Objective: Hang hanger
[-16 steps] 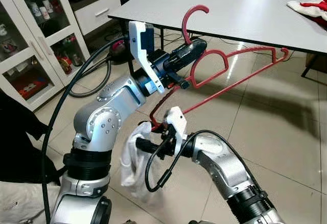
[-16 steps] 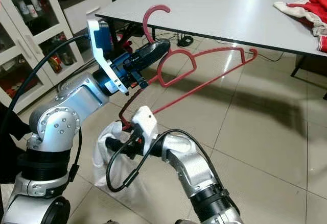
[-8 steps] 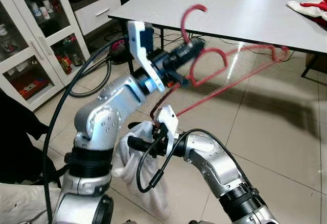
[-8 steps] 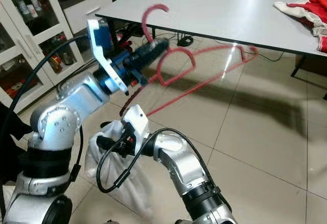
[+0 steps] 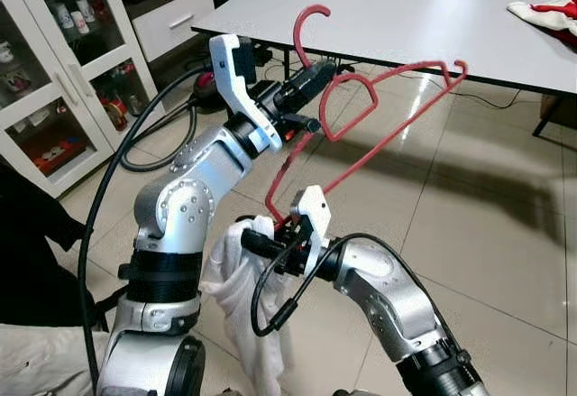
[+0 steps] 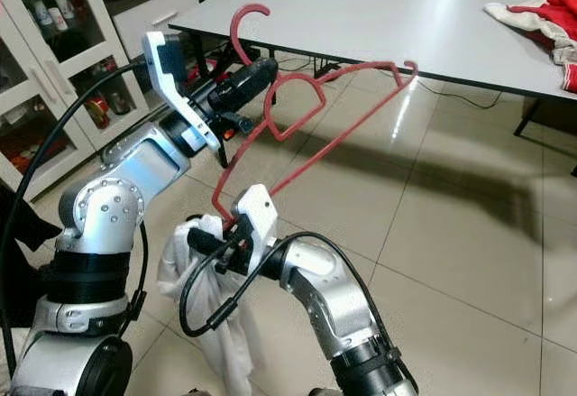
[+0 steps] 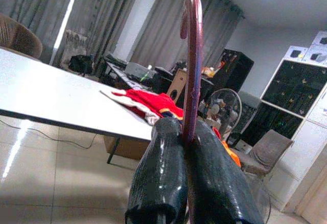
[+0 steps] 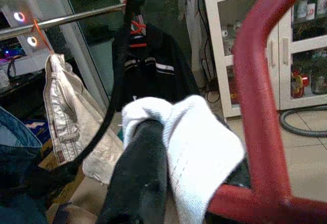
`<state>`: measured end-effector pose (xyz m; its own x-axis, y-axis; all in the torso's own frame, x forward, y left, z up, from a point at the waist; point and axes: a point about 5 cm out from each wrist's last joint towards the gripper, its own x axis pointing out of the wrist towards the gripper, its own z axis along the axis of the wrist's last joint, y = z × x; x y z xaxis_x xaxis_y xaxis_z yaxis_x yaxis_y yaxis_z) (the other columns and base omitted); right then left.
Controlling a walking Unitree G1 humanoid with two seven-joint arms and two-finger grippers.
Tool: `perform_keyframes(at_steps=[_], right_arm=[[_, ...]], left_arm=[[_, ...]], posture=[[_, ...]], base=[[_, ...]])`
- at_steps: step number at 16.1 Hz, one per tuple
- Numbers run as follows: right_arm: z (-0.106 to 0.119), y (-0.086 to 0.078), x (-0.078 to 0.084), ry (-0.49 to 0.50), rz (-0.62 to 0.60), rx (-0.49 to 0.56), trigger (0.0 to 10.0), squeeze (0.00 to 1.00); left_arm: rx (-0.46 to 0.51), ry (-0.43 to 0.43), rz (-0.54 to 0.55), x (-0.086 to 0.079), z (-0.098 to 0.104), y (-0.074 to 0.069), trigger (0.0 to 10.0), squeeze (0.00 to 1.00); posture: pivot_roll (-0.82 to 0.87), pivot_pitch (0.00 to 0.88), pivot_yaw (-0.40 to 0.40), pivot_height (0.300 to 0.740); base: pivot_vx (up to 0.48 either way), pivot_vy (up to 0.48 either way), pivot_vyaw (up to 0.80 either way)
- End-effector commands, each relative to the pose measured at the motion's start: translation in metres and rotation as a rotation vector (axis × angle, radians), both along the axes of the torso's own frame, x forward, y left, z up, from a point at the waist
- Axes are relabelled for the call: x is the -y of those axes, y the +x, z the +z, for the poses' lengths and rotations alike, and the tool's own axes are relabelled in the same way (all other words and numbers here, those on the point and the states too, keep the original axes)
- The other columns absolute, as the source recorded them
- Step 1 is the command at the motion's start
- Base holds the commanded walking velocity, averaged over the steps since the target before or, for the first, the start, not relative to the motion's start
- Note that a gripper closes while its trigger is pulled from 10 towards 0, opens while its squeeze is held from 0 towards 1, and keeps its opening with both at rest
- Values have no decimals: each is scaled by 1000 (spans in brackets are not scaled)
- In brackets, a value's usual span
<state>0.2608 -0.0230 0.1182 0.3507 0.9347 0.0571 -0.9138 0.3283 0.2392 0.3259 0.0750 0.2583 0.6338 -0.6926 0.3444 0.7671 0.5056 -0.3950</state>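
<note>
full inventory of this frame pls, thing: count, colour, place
hanger: 1, red, held in the air between both grippers, hook up
cloth: 1, white, pinched at the hanger's low corner, hanging down
table: 1, white top, ahead
garment: 1, red and white, on the table's far right
cabinet: 1, white with glass doors, left
hose: 1, grey, on the floor by the cabinet
left gripper: 1, black fingers, shut on the hanger neck
right gripper: 1, black fingers, shut on the cloth
</note>
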Motion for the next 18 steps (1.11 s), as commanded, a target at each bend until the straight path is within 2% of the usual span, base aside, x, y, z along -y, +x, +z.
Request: perform_keyframes(at_steps=[1,8,10,12,13,15,16,17,18], right_arm=[[17,2,3,64,-22,39,0,0],[43,2,14,137,-34,84,0,0],[62,-1,17,147,-22,148,0,0],[79,-7,15,98,10,252,0,0],[85,-9,14,46,18,316,0,0],[87,-4,13,26,7,327,0,0],[87,2,14,41,-35,286,0,0],[86,8,15,94,-91,199,0,0],[86,9,14,99,-98,191,0,0]], left_arm=[[-11,-2,27,-3,0,3,10000,0],[-43,12,66,-8,-12,4,10000,0],[-47,17,85,-12,-13,5,10000,0],[-50,59,107,-14,-20,7,10000,0],[-56,122,114,-12,-28,7,10000,0],[-53,251,139,-7,-39,8,10000,0],[-2,392,187,-3,-46,9,10000,0],[104,563,259,2,-52,8,10000,0],[126,583,286,2,-51,8,10000,0]], posture=[[-122,17,83,740],[-108,13,68,740],[-107,14,68,740],[-107,17,74,740],[-109,19,78,740],[-112,22,83,740],[-110,24,85,740],[-109,25,84,740],[-108,27,86,740]], base=[[0,0,0],[0,0,0],[0,0,0],[0,0,0],[0,0,0],[0,0,0],[0,0,0],[0,0,0],[0,0,0]])
